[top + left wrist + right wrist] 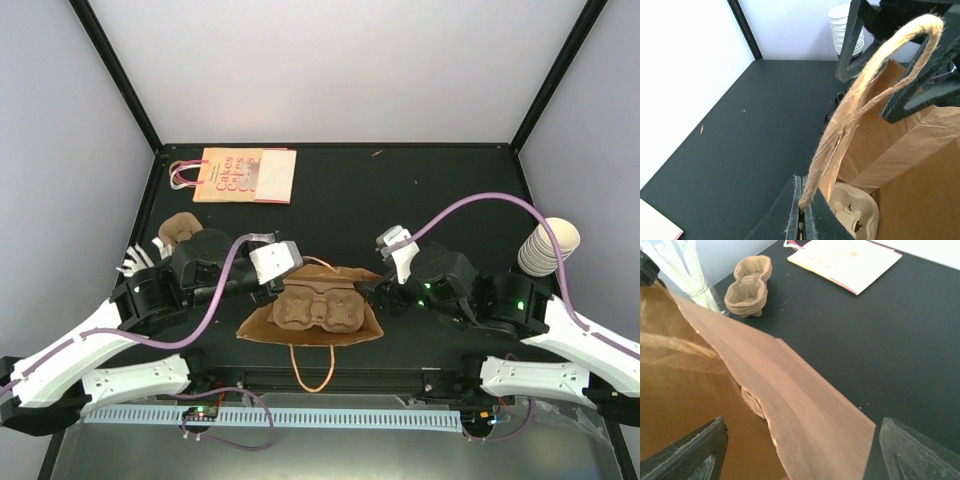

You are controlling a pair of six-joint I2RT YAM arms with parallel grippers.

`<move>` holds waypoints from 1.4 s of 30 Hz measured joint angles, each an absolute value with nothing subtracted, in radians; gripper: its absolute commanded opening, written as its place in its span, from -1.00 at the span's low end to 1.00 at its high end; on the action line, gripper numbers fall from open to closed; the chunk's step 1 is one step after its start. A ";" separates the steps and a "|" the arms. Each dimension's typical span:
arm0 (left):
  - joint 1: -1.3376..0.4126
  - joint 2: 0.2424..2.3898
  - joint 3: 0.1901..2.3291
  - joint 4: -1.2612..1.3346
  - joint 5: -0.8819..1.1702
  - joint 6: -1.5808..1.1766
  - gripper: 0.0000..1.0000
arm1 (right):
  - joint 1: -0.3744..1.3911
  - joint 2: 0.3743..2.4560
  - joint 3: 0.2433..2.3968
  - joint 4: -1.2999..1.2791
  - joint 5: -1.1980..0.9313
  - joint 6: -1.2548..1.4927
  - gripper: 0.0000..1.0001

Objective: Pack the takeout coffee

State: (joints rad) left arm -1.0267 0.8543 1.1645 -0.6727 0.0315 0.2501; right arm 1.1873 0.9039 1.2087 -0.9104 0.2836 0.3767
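Note:
The takeout coffee with its black lid shows in no view. A brown paper bag [262, 326] lies open at the table's near middle with a pulp cup tray [322, 310] inside its mouth. My left gripper [277, 292] is shut on the base of the bag's twine handle [865, 85] at the left rim; in the left wrist view the fingers [790, 215] pinch the twine. My right gripper [373, 288] is open at the bag's right rim; in the right wrist view [805, 455] the bag's paper wall [805, 405] lies between its spread fingers.
A nested stack of lidless cream cups [548, 246] stands at the right. More pulp trays [180, 229] and a glass of straws [135, 262] stand at the left. A flat printed paper bag [245, 175] lies at the back left. The bag's other handle [312, 372] loops toward the near edge.

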 measured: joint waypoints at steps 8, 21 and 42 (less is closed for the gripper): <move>-1.027 0.820 1.111 -0.635 0.071 0.278 -0.97 | 1.188 0.904 1.115 -0.871 0.196 0.392 0.60; -1.027 0.767 1.061 -0.601 0.179 0.285 -0.97 | 1.248 0.820 0.986 -0.827 0.107 0.398 0.53; -1.027 0.617 0.945 -0.527 0.326 0.286 -0.97 | 1.530 0.814 0.953 -0.822 0.268 0.337 0.55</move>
State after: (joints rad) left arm -1.0267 0.6170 0.9447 -0.5274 0.3256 0.2855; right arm 1.5303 0.8143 0.9527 -0.8219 0.2680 0.3374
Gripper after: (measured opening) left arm 0.026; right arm 0.771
